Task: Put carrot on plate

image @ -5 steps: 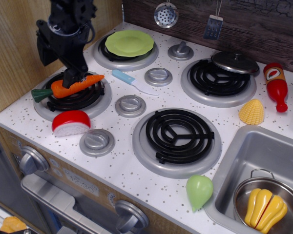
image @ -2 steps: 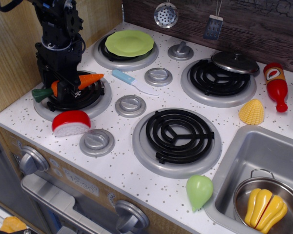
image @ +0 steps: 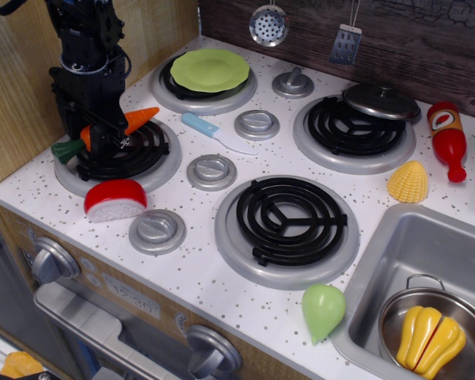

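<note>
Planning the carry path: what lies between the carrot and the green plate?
In the observation.image view, only bare speckled countertop and burner rims separate the carrot from the plate; the blue-handled knife lies off to the side.

A child's play kitchen is shown; a speckled white table (image: 222,277) is fitted with four coil burners (image: 289,219) and grey knobs (image: 211,171); a steel sink (image: 416,253) is set at the right; a strainer (image: 269,24) is hung on the dark wood backsplash; plastic food, such as a ketchup bottle (image: 449,139), is scattered about.
</note>
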Available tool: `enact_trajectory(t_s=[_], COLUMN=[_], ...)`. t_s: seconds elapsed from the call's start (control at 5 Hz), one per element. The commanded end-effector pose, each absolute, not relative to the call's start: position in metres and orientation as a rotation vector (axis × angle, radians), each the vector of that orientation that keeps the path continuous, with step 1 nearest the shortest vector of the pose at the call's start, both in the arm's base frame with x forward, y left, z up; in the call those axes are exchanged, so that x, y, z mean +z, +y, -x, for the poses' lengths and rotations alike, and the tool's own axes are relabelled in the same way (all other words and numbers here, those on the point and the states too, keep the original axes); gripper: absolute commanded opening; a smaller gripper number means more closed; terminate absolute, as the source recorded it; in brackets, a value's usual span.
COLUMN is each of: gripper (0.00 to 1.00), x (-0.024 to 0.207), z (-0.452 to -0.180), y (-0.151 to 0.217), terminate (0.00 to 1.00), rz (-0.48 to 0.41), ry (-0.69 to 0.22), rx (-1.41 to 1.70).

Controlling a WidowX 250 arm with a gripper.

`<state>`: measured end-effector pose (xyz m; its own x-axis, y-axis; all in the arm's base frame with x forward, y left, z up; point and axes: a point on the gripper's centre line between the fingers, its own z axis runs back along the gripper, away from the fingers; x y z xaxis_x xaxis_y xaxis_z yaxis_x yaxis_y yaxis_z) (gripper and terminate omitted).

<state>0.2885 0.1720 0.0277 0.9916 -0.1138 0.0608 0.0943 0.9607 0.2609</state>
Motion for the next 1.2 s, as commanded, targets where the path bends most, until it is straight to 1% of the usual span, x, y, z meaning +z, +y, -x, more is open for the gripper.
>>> enact_trajectory(t_s=[0.0,0.2,0.4,0.6,1.0], gripper=[0.00,0.00,0.00,0.00,0.00], x=[0.064,0.080,0.083,0.076,0.078], z=[-0.329,-0.354,-0.371,-0.391,-0.430], y=[0.164,0.157,0.152,0.148,0.150], terminate=[0.00,0.00,0.00,0.00,0.00], rz=[-0.339,-0.369,-0.407,-0.398,-0.418], ry=[-0.185,-0.215,-0.269,-0.305,-0.343], rx=[-0.007,0.010,0.031,0.000,-0.110])
